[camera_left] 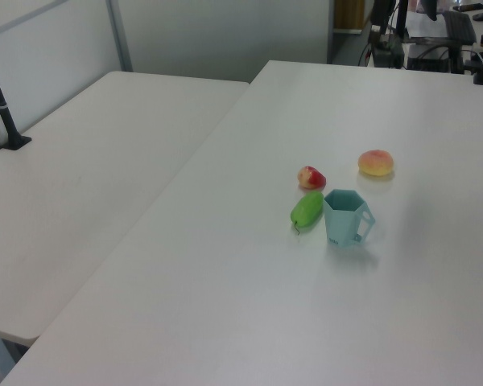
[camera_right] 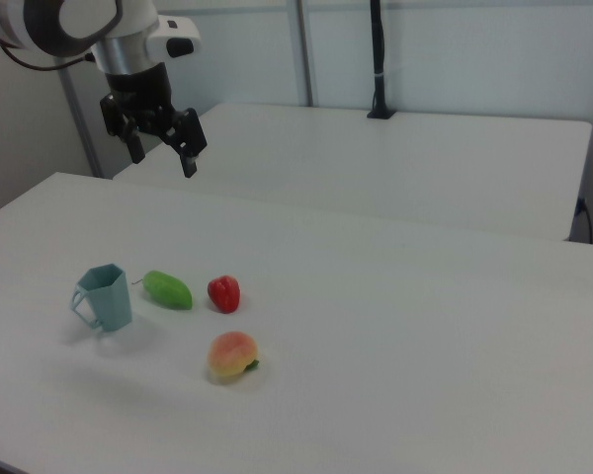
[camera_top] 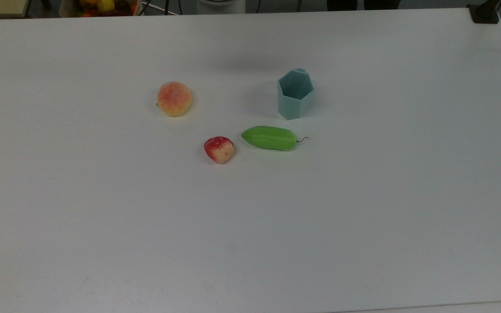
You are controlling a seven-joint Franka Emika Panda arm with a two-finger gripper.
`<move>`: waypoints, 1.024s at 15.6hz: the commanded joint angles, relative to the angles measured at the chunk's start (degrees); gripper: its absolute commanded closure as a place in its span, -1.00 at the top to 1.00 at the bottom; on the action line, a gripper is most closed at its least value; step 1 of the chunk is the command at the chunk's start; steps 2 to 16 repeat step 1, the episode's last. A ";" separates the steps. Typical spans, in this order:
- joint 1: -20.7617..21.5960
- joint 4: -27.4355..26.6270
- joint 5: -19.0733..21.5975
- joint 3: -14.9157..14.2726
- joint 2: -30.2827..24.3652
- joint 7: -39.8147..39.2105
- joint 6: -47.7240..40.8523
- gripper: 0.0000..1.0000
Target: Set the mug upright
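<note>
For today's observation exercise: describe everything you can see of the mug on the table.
The mug is pale blue-teal and matte, with faceted sides, a hexagonal rim and an angular handle. It stands upright and empty on the white table, mouth up, touching nothing else. The green cucumber lies just beside it, apart. The gripper hangs open above, clear of it.

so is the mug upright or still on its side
Upright. The mug stands on its base on the table with its hexagonal rim facing up and handle out to the side; the gripper hangs open, well above it.

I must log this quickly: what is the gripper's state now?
Gripper: open, holding nothing, raised above the table, away from the upright mug.
</note>
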 commanded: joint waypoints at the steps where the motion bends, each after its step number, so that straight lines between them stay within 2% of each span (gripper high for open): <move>1: 1.18 -0.43 0.73 -0.96 -0.39 -1.65 0.78 1.00; 16: 1.18 -0.43 0.73 -0.96 -0.39 -1.65 0.78 1.00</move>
